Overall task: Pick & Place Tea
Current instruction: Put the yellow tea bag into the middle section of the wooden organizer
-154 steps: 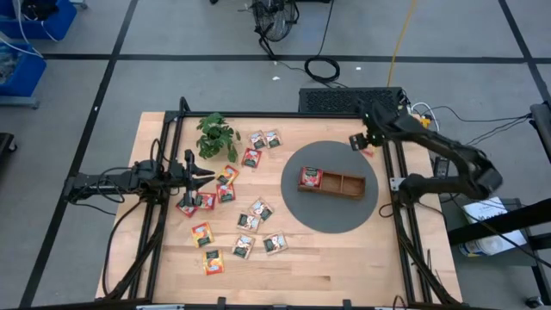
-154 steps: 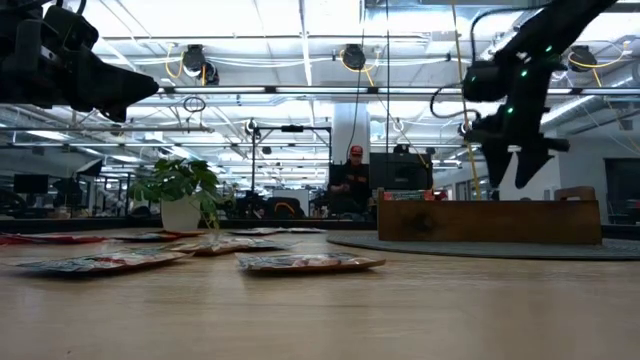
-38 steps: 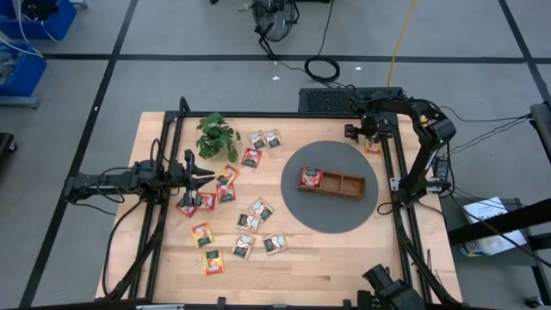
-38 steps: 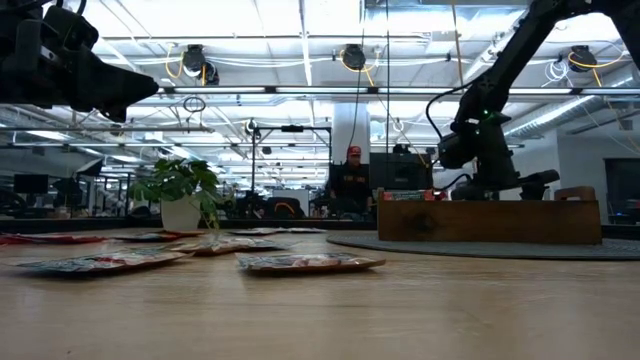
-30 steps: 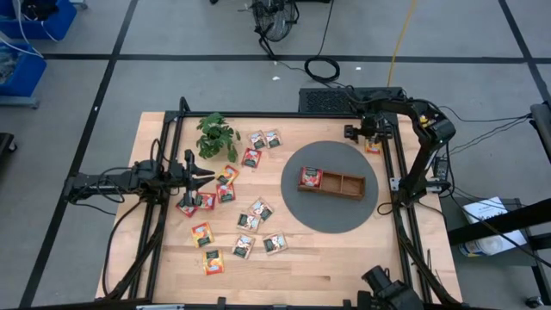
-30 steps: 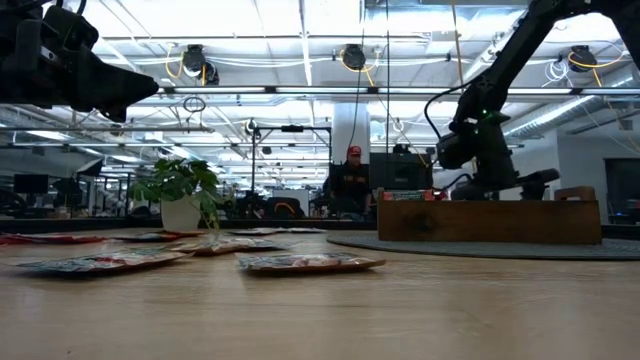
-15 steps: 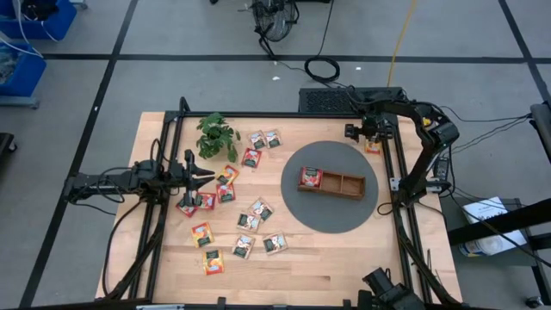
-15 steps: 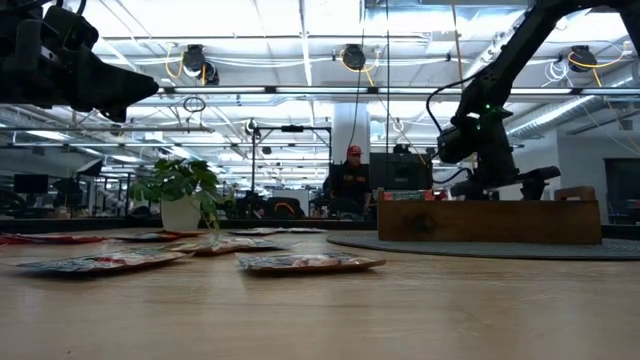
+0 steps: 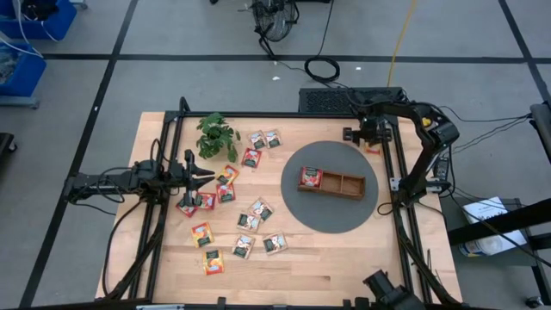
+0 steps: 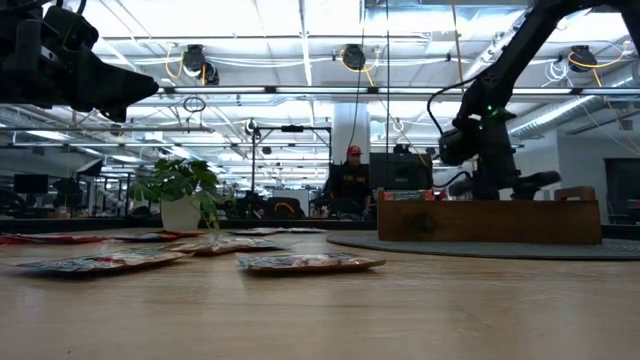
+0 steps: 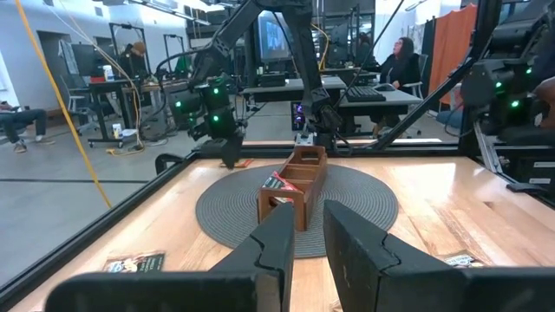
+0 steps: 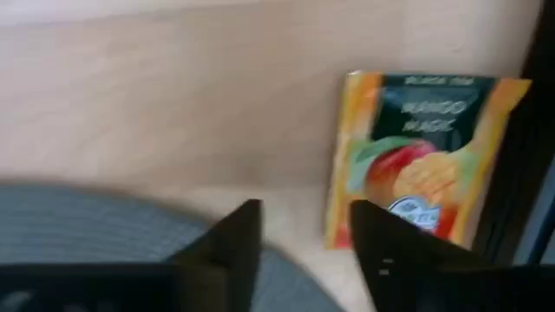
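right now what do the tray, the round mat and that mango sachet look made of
Tray: brown wood, matte, visible plank walls. Round mat: dark grey, apparently woven cord, given its concentric ribbing. Mango sachet: printed paper or foil-lined wrapper, slightly glossy; which one is unclear.

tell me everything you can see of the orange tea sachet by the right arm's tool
The orange sachet is a small flat paper packet, orange-yellow with a dark band of lettering and a mango picture. It lies flat on the bare wood of the table at the far right corner, just off the round grey mat and against the dark frame rail. The right tool sits low right at its near edge, fingers apart; whether they touch it is unclear.
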You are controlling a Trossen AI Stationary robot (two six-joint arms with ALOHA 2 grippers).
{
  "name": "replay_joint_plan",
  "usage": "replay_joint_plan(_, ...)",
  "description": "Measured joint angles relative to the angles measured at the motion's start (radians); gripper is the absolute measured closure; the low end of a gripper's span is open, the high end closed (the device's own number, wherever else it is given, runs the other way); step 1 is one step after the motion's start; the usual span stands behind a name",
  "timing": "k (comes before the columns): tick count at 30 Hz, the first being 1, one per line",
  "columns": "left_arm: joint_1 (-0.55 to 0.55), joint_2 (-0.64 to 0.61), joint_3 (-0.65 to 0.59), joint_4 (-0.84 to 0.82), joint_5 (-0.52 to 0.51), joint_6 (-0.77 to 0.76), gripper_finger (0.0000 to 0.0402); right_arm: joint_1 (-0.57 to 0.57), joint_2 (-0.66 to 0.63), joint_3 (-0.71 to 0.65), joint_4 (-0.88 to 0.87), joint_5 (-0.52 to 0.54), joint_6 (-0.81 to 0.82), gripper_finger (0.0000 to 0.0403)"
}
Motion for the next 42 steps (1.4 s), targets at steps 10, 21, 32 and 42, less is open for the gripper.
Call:
replay_joint_plan(10, 0.0, 0.0, 0.0, 0.0, 0.0, 0.0, 0.033, 0.043, -0.155, 0.002, -0.032, 0.106, -0.034, 0.0398)
replay_joint_plan(21, 0.0, 0.0, 0.0, 0.0, 0.0, 0.0, 0.033, 0.08, -0.054, -0.023, -0.095, 0.256, 0.078, 0.0403)
replay_joint_plan(32, 0.0, 0.0, 0.0, 0.0, 0.0, 0.0, 0.033, 0.092, 0.056, -0.022, -0.116, 0.293, 0.118, 0.0403)
replay_joint_plan(42, 0.0, 0.0, 0.0, 0.0, 0.0, 0.0, 0.033, 0.091, 0.096, -0.021, -0.097, 0.222, 0.056, 0.0403)
